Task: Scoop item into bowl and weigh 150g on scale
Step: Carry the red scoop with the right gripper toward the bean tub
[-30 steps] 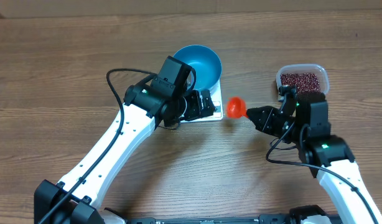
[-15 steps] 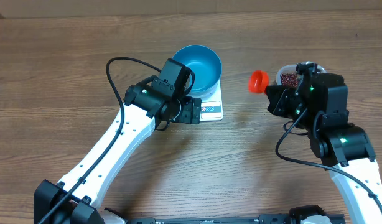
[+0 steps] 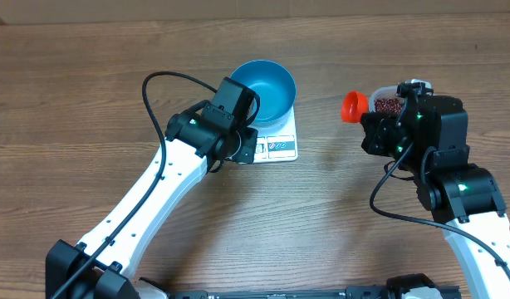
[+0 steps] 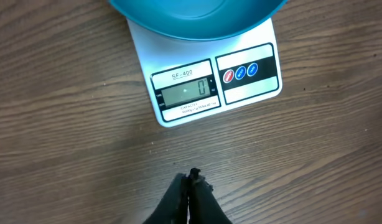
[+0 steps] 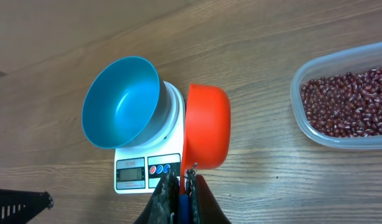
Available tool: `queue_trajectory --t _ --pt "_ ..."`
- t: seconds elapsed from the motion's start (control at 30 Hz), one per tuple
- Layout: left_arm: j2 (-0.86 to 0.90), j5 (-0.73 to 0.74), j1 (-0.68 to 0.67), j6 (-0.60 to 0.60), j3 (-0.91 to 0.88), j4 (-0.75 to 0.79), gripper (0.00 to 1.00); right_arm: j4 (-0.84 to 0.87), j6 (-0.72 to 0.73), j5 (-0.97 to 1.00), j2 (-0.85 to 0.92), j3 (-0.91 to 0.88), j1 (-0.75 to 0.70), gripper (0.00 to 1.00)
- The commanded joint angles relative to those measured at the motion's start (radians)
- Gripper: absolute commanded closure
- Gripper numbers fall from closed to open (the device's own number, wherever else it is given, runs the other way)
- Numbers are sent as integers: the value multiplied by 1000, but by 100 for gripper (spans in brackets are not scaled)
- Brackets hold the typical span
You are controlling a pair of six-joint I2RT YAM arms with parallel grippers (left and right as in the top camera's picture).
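Note:
The blue bowl (image 3: 268, 90) stands empty on the white scale (image 3: 281, 149), whose display (image 4: 185, 92) reads 0. My left gripper (image 4: 190, 179) is shut with nothing in it, just in front of the scale's display edge over bare wood. My right gripper (image 5: 181, 177) is shut on the handle of an orange scoop (image 5: 207, 127), which hangs in the air between the scale and the container, turned on its side and empty as far as I can see. The item, dark red-brown beans (image 5: 349, 102), lies in a clear plastic container (image 5: 298, 115) to the right.
In the overhead view my right arm covers most of the clear container (image 3: 386, 105). The left arm's black cable (image 3: 168, 79) arcs over the table left of the bowl. Bare wooden tabletop lies in front of the scale and between the arms.
My left gripper has shut and drawn back from the scale's panel. My right arm has carried the orange scoop from beside the scale up and right, toward the bean container.

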Motion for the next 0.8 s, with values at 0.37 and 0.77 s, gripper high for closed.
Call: queue_trajectory --t 0.37,0.77 --pt "-20 -10 1 177 -9 55 96 2 -10 -5 -4 32 5 96" --pt "-18 -10 -12 301 -94 192 96 -2 -10 -5 -4 32 5 96"
